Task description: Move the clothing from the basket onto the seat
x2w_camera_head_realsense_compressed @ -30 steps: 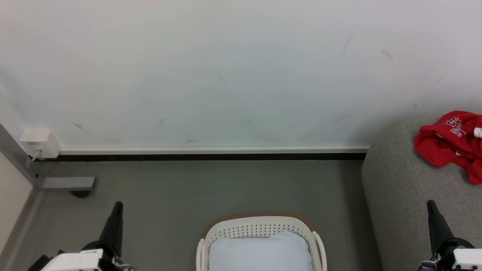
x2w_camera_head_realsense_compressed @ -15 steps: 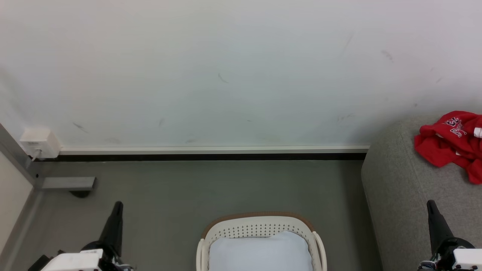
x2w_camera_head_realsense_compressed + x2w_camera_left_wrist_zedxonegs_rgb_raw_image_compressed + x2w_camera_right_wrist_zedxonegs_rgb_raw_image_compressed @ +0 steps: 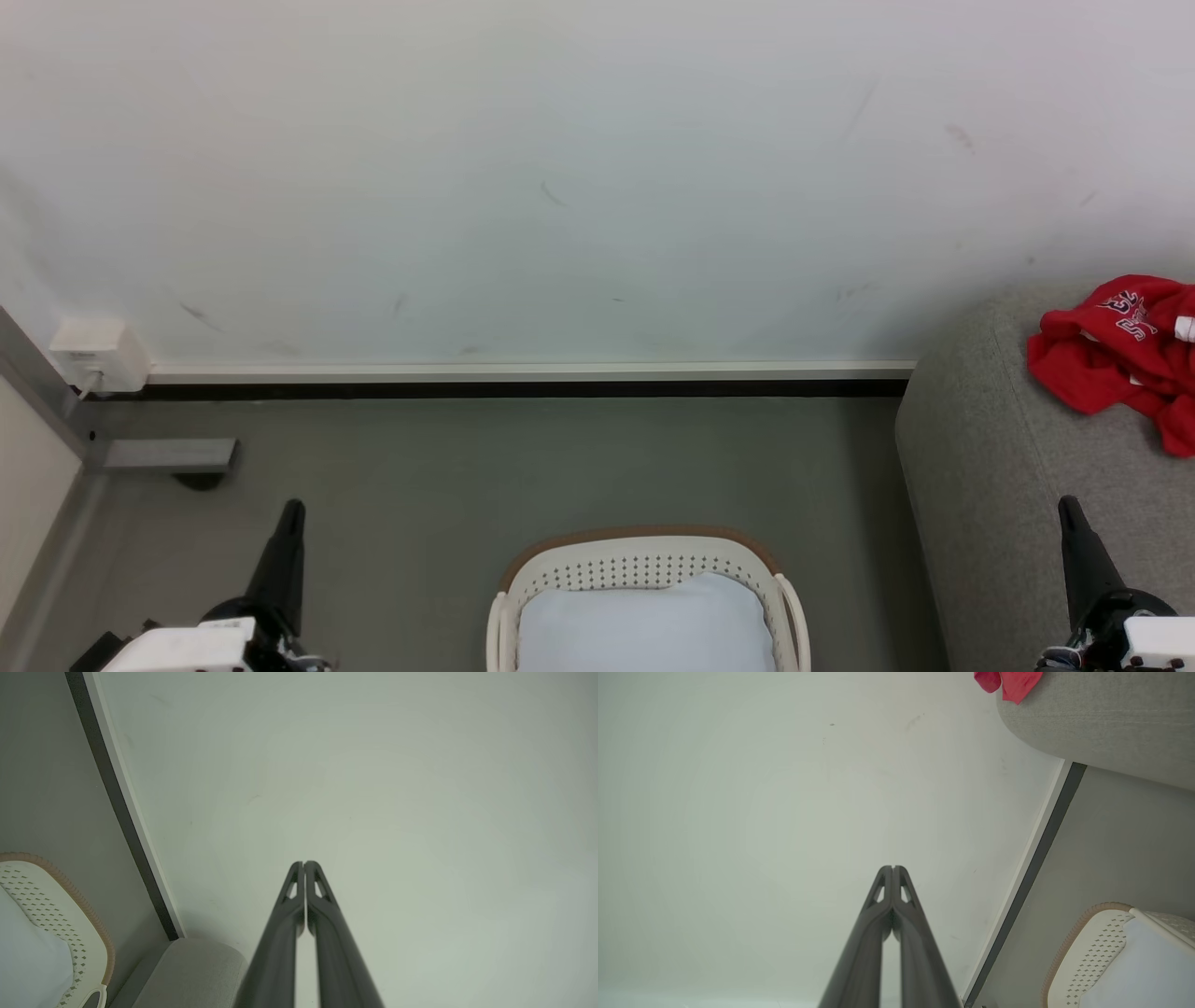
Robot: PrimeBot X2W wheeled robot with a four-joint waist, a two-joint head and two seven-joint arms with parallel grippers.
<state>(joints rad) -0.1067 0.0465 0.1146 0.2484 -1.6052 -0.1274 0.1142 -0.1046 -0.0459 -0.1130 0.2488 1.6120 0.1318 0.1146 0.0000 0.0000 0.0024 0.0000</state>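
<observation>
Wall backs closed right gripper; head view shows lettering on clothing.

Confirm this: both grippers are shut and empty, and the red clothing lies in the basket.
Wrong on one point. The head view shows the red clothing on the grey seat, not in the basket, which holds a pale pad. The left gripper and right gripper are shut and empty.

The grey floor carries the basket at the lower centre of the head view and the seat at the right, standing apart. The basket holds a pale blue-white pad. The clothing, a crumpled red heap, lies on the seat's top surface near the wall.
</observation>
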